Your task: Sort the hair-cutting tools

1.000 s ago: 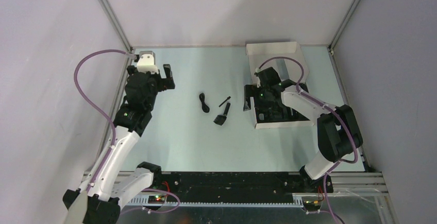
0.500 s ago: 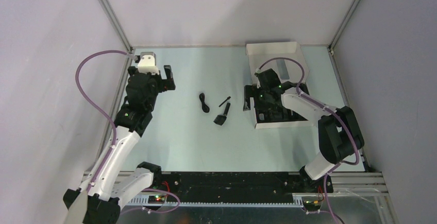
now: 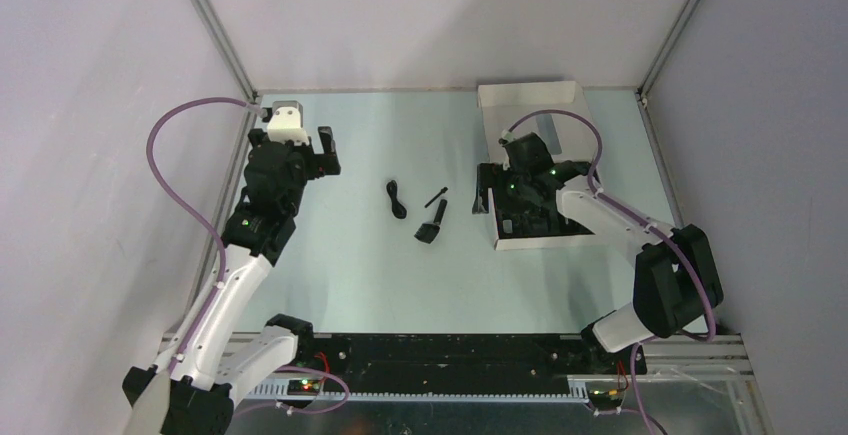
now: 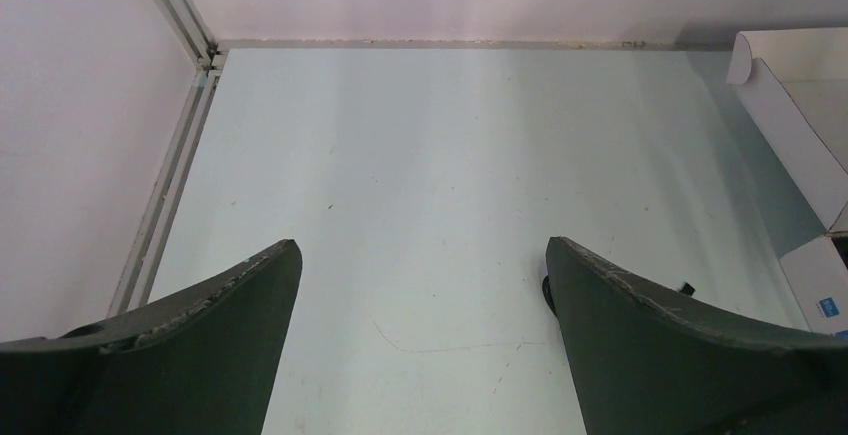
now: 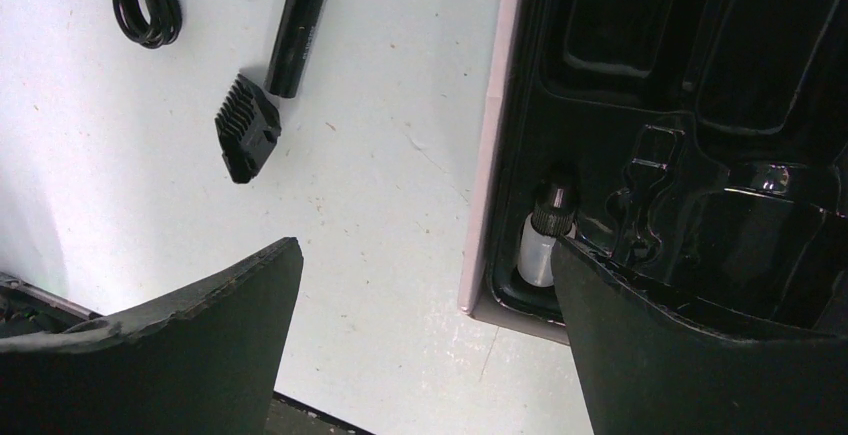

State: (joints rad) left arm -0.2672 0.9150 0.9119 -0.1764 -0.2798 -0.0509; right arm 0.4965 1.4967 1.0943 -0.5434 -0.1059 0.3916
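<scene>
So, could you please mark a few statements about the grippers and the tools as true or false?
1. The left gripper and the right gripper are both open and hold nothing. True.
2. The coiled cord lies inside the black tray. False: it lies on the table, outside the tray.
3. The comb attachment lies on the table, outside the tray. True.
4. The small bottle lies beside the cord. False: it sits in a corner of the tray.
</scene>
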